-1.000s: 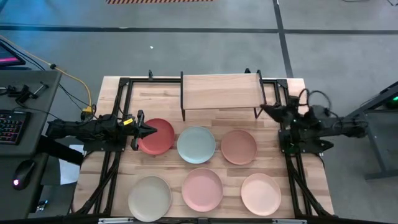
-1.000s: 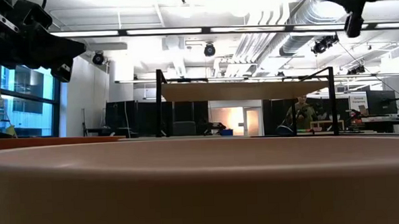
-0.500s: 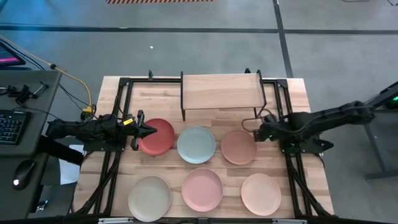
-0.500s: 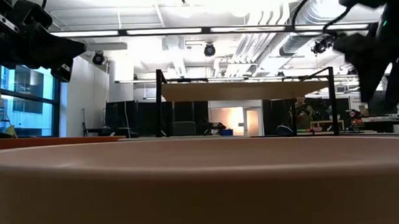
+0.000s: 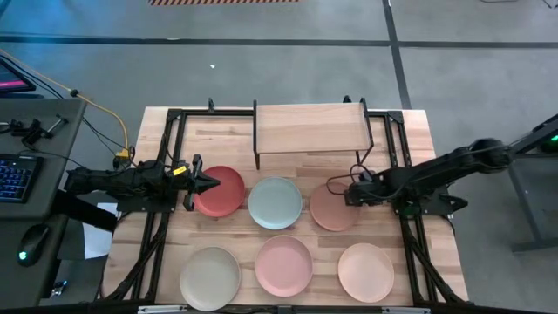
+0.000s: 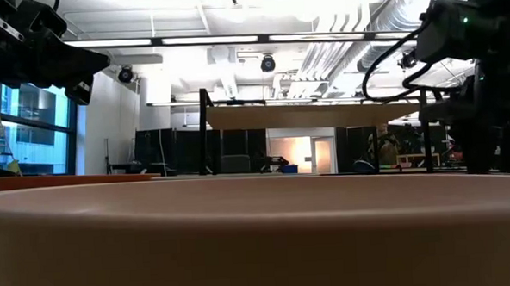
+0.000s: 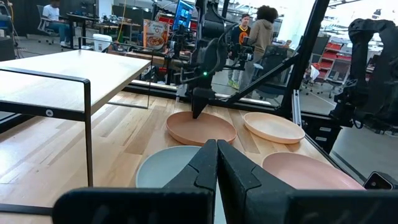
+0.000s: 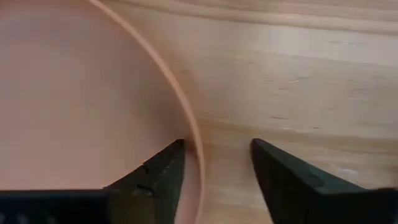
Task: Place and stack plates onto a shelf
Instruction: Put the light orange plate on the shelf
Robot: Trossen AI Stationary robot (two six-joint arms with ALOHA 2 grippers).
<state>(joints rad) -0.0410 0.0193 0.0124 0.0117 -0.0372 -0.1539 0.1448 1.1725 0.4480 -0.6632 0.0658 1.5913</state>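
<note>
Six plates lie flat on the table in the high view: red (image 5: 224,194), blue-grey (image 5: 275,202), terracotta (image 5: 330,209), cream-beige (image 5: 210,277), pink (image 5: 283,265) and peach (image 5: 365,272). The shelf (image 5: 309,128) stands on thin black legs behind them. My right gripper (image 5: 347,194) points down at the terracotta plate's right rim (image 8: 194,134), open, with one finger above the plate's inside and one above the bare wood (image 8: 214,149). My left gripper (image 5: 209,183) is shut (image 7: 216,163) and hangs over the red plate's left edge, touching nothing. My right gripper comes from above with its fingers astride the terracotta plate's right rim (image 8: 198,155). The plate lies flat on the table. I cannot tell whether either fingertip (image 8: 176,149) touches the plate.
Black frame rails (image 5: 166,201) run along both sides of the table. The shelf's right front leg stands just behind the terracotta plate. A plate's rim (image 6: 259,238) fills the bottom of the low view. People stand in the room beyond the table (image 7: 261,25).
My right arm has swung from the table's right edge toward the left and down, reaching the terracotta plate's right rim with its gripper pointing down. No plate has moved.
</note>
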